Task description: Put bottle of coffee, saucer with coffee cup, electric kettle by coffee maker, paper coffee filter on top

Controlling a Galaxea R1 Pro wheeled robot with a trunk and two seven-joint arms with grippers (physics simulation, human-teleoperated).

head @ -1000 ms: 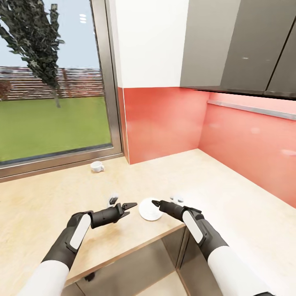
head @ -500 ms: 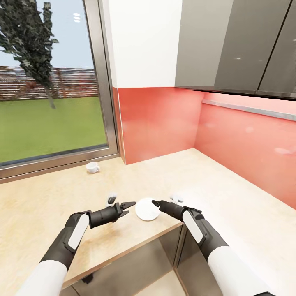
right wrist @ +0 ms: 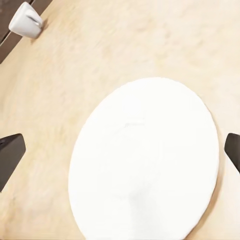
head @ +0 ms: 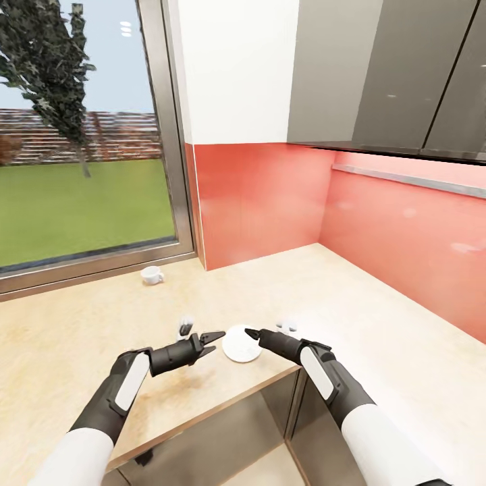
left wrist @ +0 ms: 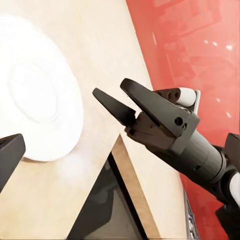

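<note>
Nearest, the left gripper (head: pixel 217 335) and right gripper (head: pixel 251 333) flank the saucer (head: pixel 241 343), which lies flat on the countertop (head: pixel 81 337) near its front edge. The right gripper's jaws stand wide, a fingertip either side of the saucer (seen in the right wrist view); the left's look parted, empty. To lift cleanly, the right should probably descend level and pinch the rim. Beyond the saucer, by the window (head: pixel 81 135), sits the coffee cup (head: pixel 152 275).

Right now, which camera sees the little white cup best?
The right wrist view: the coffee cup sits whole on the countertop by the window. The head view catches it smaller, beyond the saucer.
</note>
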